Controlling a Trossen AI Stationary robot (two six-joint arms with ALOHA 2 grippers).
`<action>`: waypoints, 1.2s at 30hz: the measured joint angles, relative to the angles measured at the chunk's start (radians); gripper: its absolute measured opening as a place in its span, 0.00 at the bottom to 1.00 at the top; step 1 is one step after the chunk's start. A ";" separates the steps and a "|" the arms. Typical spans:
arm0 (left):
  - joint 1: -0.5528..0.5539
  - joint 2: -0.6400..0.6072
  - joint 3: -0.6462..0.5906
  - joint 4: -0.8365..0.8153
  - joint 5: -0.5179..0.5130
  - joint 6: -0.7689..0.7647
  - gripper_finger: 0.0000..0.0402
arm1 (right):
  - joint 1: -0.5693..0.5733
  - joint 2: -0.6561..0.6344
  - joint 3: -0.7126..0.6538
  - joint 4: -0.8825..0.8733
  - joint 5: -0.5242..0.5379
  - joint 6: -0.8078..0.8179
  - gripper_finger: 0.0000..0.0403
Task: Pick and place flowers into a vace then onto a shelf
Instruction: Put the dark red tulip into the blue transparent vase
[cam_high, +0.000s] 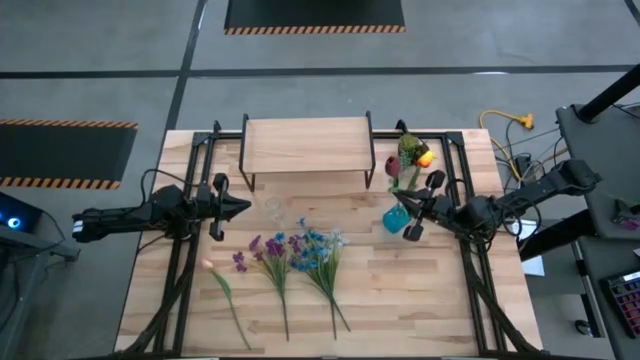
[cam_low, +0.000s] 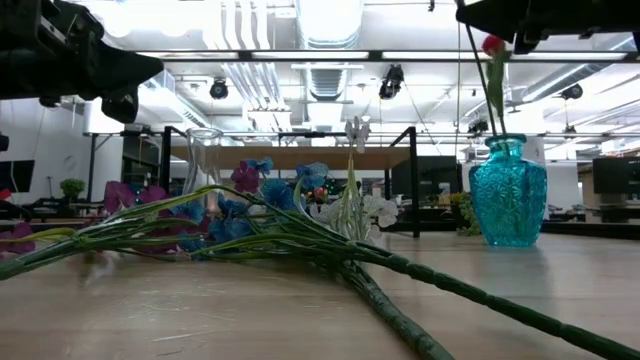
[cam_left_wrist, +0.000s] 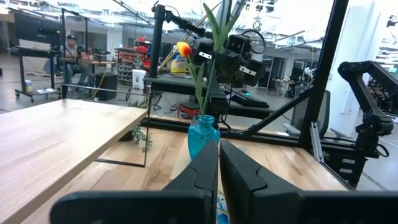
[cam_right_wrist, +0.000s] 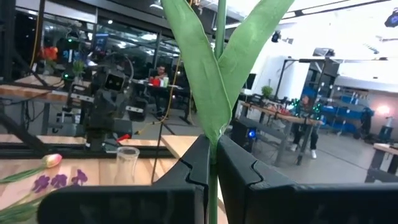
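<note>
Flowers (cam_high: 296, 254) are lying at my table's (cam_high: 420, 300) six o'clock while my right gripper (cam_high: 403, 212), reaching in from three o'clock, is pinching a green stem (cam_right_wrist: 214, 186) above the blue vase (cam_high: 396, 219), and my left gripper (cam_high: 243, 207) is hovering clenched at nine o'clock.

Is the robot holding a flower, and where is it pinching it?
Yes. The right gripper is shut on a flower's green stem, just below its leaves, over the blue vase. The left gripper is shut and holds nothing.
</note>
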 joint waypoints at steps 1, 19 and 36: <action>0.000 0.000 0.000 0.000 0.000 0.000 0.00 | 0.000 0.003 -0.004 0.000 0.000 0.005 0.03; 0.000 0.000 0.000 -0.001 0.000 0.000 0.00 | -0.001 0.091 -0.123 0.002 0.055 0.248 0.03; 0.000 0.000 0.000 -0.001 0.000 0.000 0.00 | -0.006 0.135 -0.188 0.011 0.062 0.402 0.03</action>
